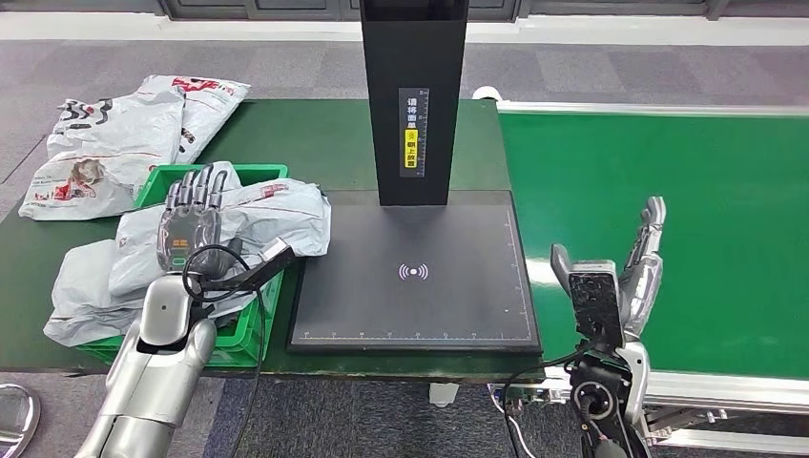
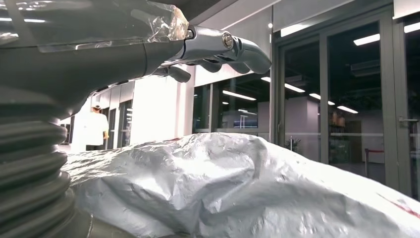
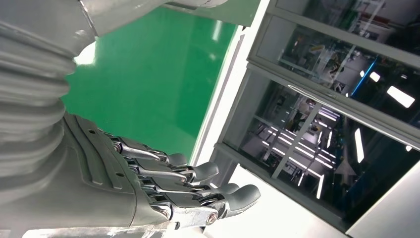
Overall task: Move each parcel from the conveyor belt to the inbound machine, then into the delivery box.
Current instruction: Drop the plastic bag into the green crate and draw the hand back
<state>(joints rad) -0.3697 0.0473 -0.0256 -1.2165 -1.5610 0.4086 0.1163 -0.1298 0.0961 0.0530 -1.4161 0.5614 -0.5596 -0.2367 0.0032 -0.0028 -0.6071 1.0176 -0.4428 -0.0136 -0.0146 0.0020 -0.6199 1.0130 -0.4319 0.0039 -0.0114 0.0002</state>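
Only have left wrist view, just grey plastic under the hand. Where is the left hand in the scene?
Observer: The left hand hovers open over the parcels piled in the green delivery box, left of the scanner.
Operator: Anything on the inbound machine?
Observer: No. Its black platform is bare.
Operator: Right hand?
Observer: The right hand is open, holding nothing, at the near edge of the green conveyor belt.
Operator: Any parcel waiting on the belt?
Observer: None on the stretch in the head view. More grey parcels lie on the table behind the box.
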